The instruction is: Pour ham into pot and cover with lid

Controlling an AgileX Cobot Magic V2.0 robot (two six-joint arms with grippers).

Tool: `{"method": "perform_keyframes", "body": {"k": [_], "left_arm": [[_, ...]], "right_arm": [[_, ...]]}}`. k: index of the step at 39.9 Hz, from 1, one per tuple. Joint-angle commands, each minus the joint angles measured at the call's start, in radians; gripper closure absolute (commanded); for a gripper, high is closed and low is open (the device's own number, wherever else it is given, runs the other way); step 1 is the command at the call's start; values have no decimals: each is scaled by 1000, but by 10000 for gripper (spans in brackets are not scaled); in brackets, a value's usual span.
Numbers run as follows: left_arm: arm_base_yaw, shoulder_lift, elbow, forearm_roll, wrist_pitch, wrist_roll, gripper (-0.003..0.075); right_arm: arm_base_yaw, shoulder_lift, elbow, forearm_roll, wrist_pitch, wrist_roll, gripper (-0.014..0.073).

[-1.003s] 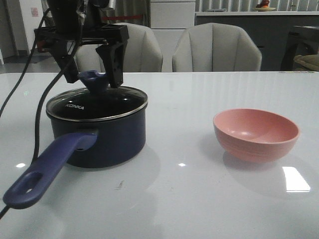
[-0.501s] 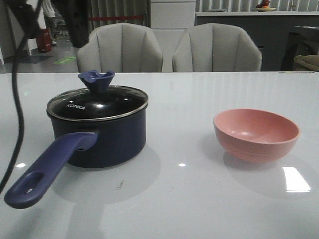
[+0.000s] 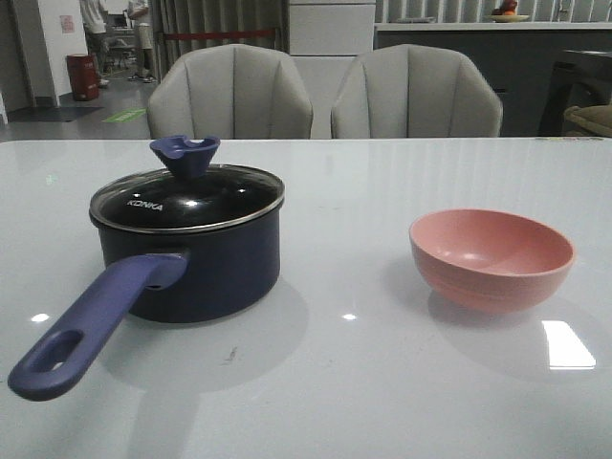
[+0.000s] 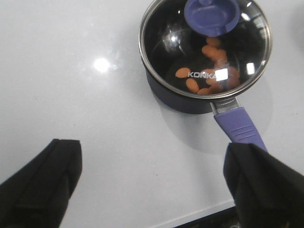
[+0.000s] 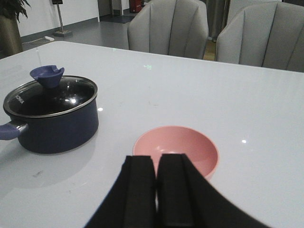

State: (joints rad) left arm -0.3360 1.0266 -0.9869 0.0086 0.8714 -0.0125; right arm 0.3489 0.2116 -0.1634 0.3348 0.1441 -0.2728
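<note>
The dark navy pot (image 3: 201,268) stands on the left of the table, its long handle (image 3: 86,330) pointing toward the front. The glass lid (image 3: 186,196) with its blue knob (image 3: 185,155) sits on the pot. Through the lid (image 4: 205,47) the left wrist view shows orange ham chunks (image 4: 209,71) inside the pot (image 4: 180,97). My left gripper (image 4: 152,185) hangs open high above the table beside the pot, holding nothing. My right gripper (image 5: 156,164) is shut on nothing, just short of the pink bowl (image 5: 176,151). Neither gripper appears in the front view.
The empty pink bowl (image 3: 491,256) rests on the right of the white table (image 3: 344,382). Two grey chairs (image 3: 325,91) stand behind the far edge. The table's near edge (image 4: 199,216) shows between the left fingers.
My left gripper, open around the lid's knob a second ago, has risen out of the front view. Lid and pot have stayed where they were.
</note>
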Motion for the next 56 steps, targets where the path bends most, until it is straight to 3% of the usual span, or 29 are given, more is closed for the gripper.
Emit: {"method": "perform_keyframes", "body": {"k": [1, 16, 24, 26, 29, 36, 39, 56], "left_arm": [[2, -146, 72, -9, -155, -1, 103], [2, -725, 402, -9, -317, -1, 103], [2, -943, 575, 14, -398, -1, 111], [2, -966, 605, 14, -405, -1, 145], [2, -976, 632, 16, -419, -1, 262], [2, -976, 631, 30, -428, -1, 621], [2, -976, 632, 30, -428, -1, 594], [2, -976, 632, 30, -428, -1, 607]], "right_arm": [[2, 7, -29, 5, -72, -10, 417], [2, 7, -29, 5, -72, -10, 417], [2, 7, -29, 5, -72, -10, 417], [2, 7, -29, 5, -72, -10, 417], [2, 7, -29, 5, -72, -10, 417], [2, 7, -29, 5, -72, -10, 417], [2, 7, -29, 5, -72, -10, 417], [2, 7, -29, 5, -72, -10, 417]]}}
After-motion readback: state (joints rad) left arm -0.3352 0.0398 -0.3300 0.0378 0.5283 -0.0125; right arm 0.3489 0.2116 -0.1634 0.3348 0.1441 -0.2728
